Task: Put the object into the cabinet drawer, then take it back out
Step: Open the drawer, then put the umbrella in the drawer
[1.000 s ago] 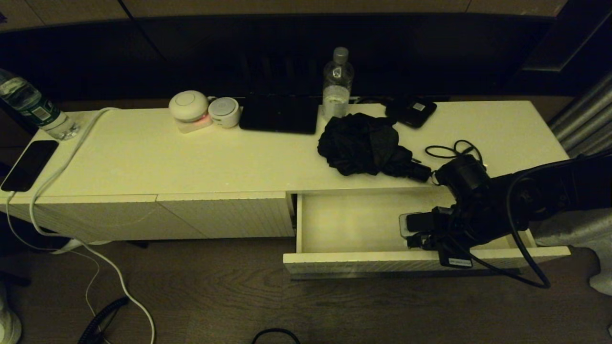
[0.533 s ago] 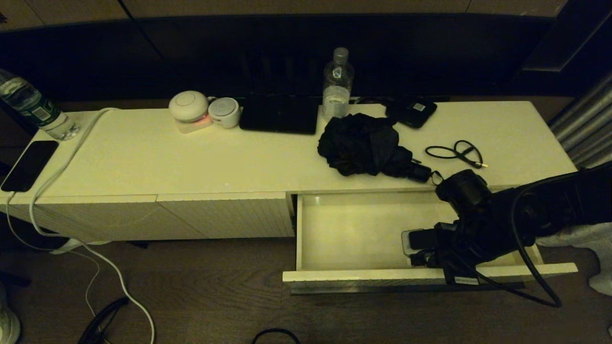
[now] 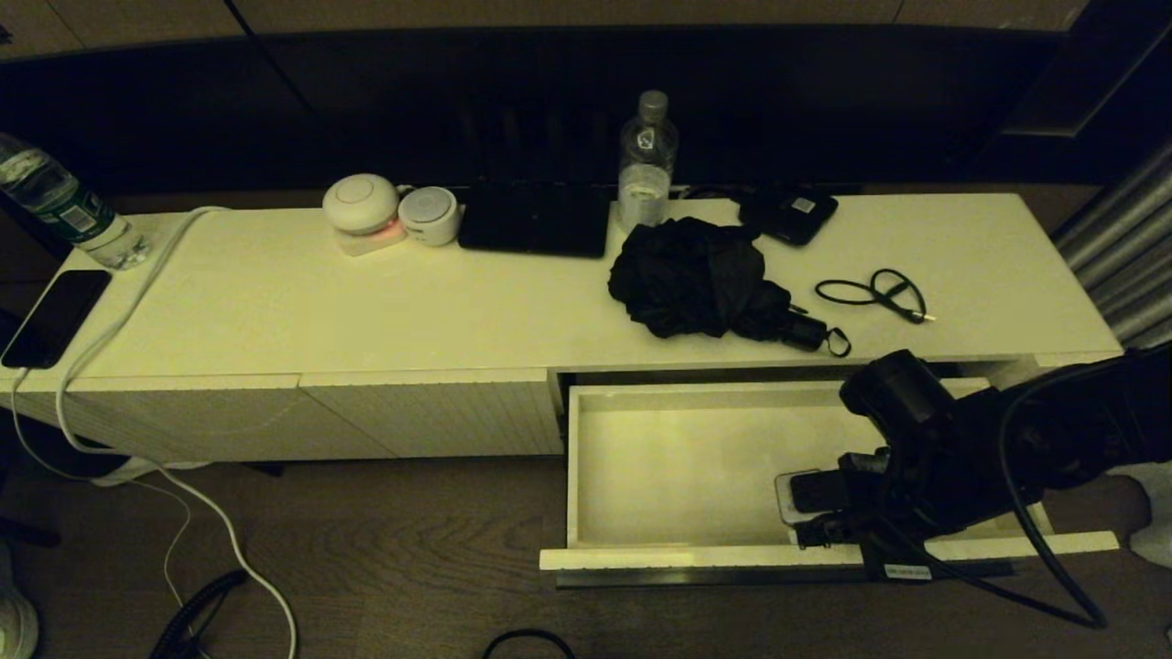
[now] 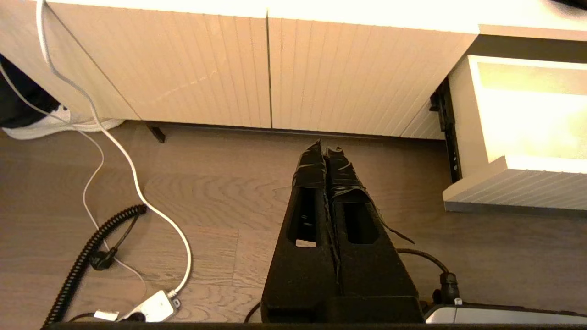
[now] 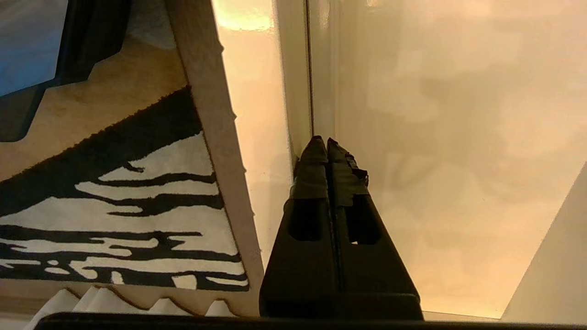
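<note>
- No readable writing anywhere; the flat black device (image 3: pixel 789 214) at the back of the bench (image 3: pixel 275 302) has a white label, too small to make out.
- Right gripper (image 3: pixel 810 513) reaches down inside the open drawer (image 3: pixel 678 458), at the middle of its front wall, arm coming in from the right. Jaws pressed together, holding nothing.
- Left gripper (image 4: pixel 326 153) hangs low over the wood floor in front of the ribbed panels (image 4: pixel 257 68), jaws closed too.
- Umbrella (image 3: pixel 700 279) lies on the bench just behind the drawer, handle (image 3: pixel 806 331) toward the front edge, well apart from both grippers.
- Thin cable loop (image 3: pixel 874 295) lies right of it.
</note>
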